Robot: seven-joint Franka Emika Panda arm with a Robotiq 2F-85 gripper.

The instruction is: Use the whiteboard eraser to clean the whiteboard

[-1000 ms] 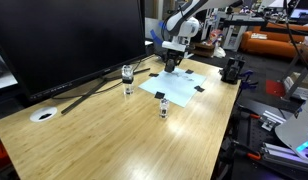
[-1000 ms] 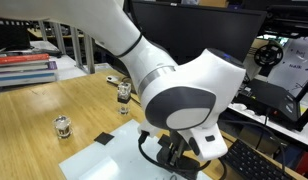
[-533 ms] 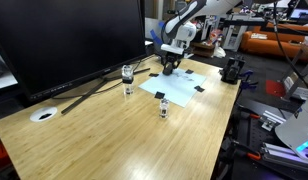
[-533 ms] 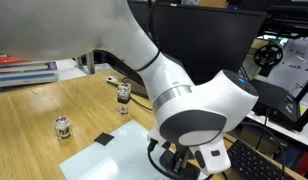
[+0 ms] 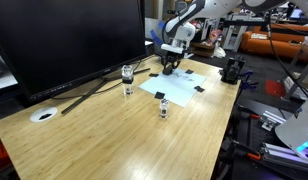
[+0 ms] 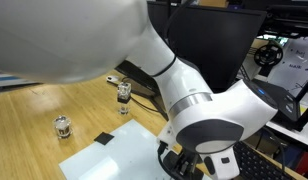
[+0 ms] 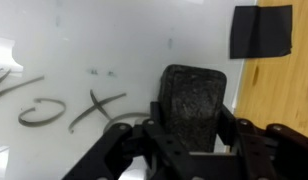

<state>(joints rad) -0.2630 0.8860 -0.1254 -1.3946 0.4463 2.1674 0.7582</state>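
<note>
In the wrist view my gripper [image 7: 191, 128] is shut on the black whiteboard eraser [image 7: 192, 98], which points down at the pale whiteboard [image 7: 124, 45]. Black pen marks [image 7: 69, 108] lie on the board left of the eraser. A black corner patch [image 7: 262, 32] sits at the upper right. In an exterior view the gripper [image 5: 171, 64] hovers at the far end of the whiteboard [image 5: 179, 84]. In an exterior view the arm [image 6: 199, 120] hides the right part of the whiteboard [image 6: 119, 158]; the eraser is hidden there.
Two small glass jars [image 5: 127, 73] [image 5: 164, 108] stand on the wooden table [image 5: 114, 130] near the board. A large black monitor [image 5: 64, 40] stands behind, with cables [image 5: 84, 98] across the table. A keyboard [image 6: 264, 165] lies beside the board.
The arm has shifted a little over the board's far end with the eraser still held; in an exterior view the wrist swung lower and to the right.
</note>
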